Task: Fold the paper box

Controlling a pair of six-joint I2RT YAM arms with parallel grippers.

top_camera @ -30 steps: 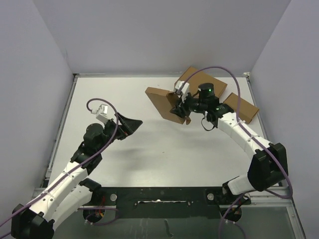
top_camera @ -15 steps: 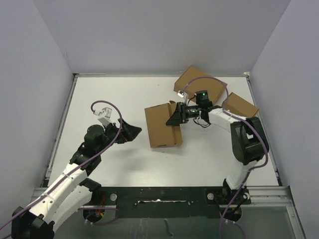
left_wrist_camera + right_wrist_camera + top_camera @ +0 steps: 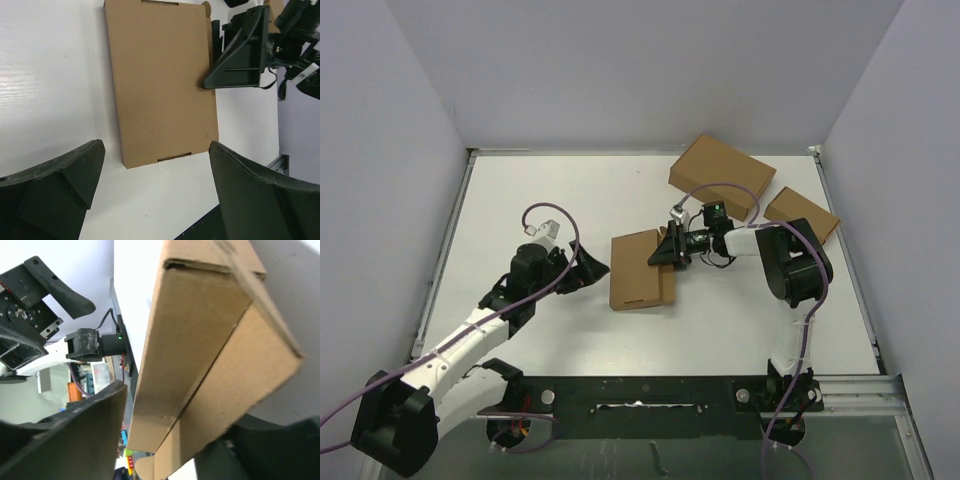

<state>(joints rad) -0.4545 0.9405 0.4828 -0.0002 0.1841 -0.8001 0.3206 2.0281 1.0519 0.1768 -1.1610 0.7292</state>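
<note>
left fingers [image 3: 60, 185]: spread wide, nothing between them. Tips sit low over the bare bench [image 3: 540, 200], pointing at the left side of the box and just short of it, not touching.
right fingers [image 3: 75, 440]: one on each side of the box's right edge, with the cardboard running through the gap. Can't tell whether they pinch it or only straddle it.
paper box [image 3: 632, 272]: tilted, its right side raised off the bench, near the centre, between the two sets of fingers. The long side runs near to far. The left wrist view shows a small slot cutout in each short edge. The right wrist view shows it edge-on, as two cardboard layers meeting along a seam.
left arm [image 3: 470, 335]: stretched low from the near-left corner toward the centre, wrist just left of the paper box.
right arm [image 3: 790, 265]: folded back on itself, elbow to the right of the paper box, wrist reaching left to the box's far-right part.
largest box [image 3: 722, 175]: closed, at the far side of the bench, beyond the right wrist, apart from the paper box.
smallest box [image 3: 802, 215]: at the far-right edge, beside the right elbow, near the largest box but separate.
</note>
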